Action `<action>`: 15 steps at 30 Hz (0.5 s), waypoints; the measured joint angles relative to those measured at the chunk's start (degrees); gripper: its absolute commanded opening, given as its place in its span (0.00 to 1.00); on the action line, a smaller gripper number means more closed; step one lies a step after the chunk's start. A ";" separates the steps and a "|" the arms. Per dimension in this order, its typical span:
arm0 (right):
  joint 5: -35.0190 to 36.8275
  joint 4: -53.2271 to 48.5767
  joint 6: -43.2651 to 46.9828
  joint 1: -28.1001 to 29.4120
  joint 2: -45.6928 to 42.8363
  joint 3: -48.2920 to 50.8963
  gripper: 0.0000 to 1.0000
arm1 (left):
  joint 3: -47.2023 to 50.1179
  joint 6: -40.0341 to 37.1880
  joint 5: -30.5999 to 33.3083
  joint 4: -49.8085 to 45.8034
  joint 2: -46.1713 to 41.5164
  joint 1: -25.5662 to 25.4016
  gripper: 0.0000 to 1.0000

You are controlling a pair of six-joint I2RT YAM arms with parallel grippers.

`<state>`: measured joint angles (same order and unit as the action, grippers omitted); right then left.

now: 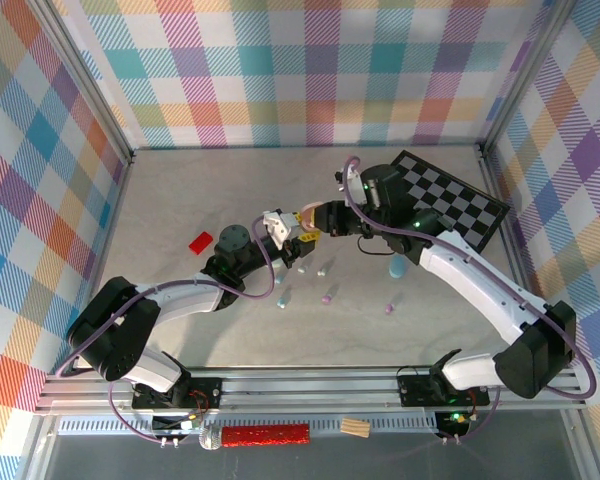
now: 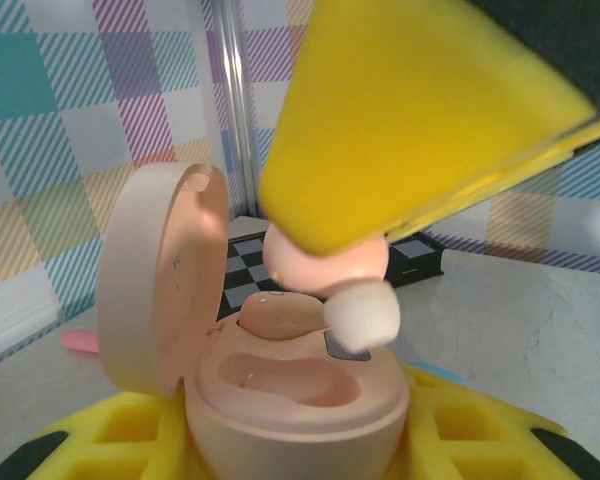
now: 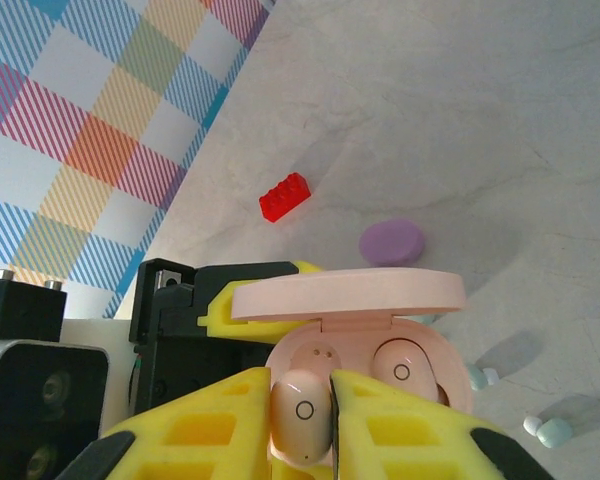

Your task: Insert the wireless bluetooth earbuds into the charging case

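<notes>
The open charging case (image 2: 290, 410) is gripped by the left jaws, low in the frame. A pink earbud (image 2: 325, 265) is pinched by the right jaws above the empty slot (image 2: 280, 375) and must be lowered in gently.

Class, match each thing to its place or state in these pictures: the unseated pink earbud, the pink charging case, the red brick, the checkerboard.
Things:
1. unseated pink earbud
2. pink charging case
3. red brick
4. checkerboard

Places or states:
A. lid open, held by the left gripper
B. on the table, far right
C. pinched in the right gripper
D. on the table's left side

Pairs: 1-C, 2-A, 3-D, 4-B
</notes>
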<state>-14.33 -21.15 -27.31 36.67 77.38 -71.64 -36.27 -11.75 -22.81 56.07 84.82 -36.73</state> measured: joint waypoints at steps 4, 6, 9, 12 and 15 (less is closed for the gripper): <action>0.22 0.11 0.46 0.55 1.03 -0.07 0.21 | 0.00 -0.11 0.00 -0.04 0.00 0.00 0.37; 0.37 0.22 0.83 0.55 1.27 -0.07 0.21 | 0.00 -0.11 0.00 -0.24 0.00 0.00 0.37; 0.87 0.31 1.22 0.72 1.36 -0.07 0.21 | 0.00 -0.11 0.00 -0.39 0.00 0.00 0.37; 1.62 0.50 1.31 0.94 1.60 -0.07 0.20 | 0.00 -0.11 0.00 -0.39 0.00 -0.02 0.37; 2.25 0.68 1.49 1.03 2.19 -0.07 0.20 | 0.00 -0.09 0.00 -0.39 0.00 -0.15 0.37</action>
<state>-12.08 -20.47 -25.82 37.69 79.57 -71.70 -36.27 -11.84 -22.81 55.68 84.82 -36.88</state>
